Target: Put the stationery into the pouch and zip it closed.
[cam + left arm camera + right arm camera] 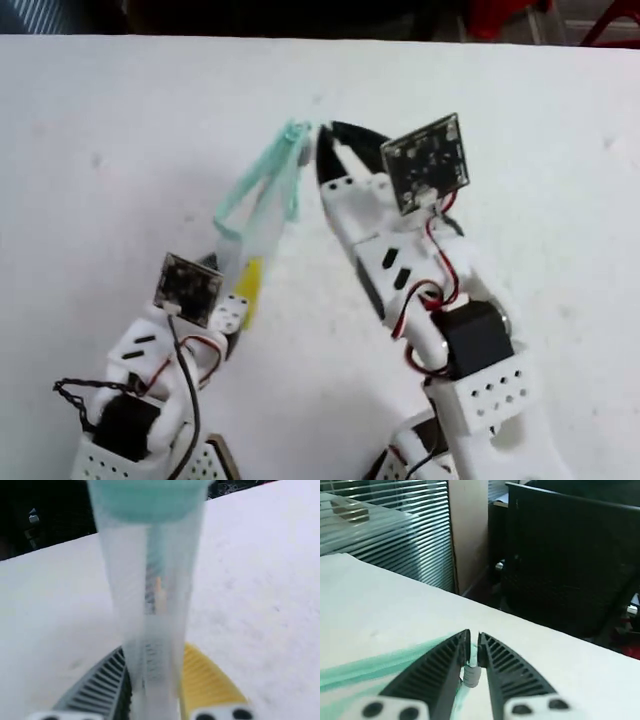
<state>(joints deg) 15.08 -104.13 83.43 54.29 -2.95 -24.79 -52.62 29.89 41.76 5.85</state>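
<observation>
Bright, even light washes the white tabletop (110, 180) nearly flat, shadows soft and faint; the translucent teal-edged plastic pouch (150, 610) glows pale, daylight streams through slatted window blinds (395, 535).

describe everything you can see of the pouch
The pouch is a long, narrow sleeve of cloudy, see-through plastic with teal edging, stretched over the white table between the arms. The left gripper clamps its near end between grey and yellow fingers; the right gripper is beside a small grey tab at its teal far end.
</observation>
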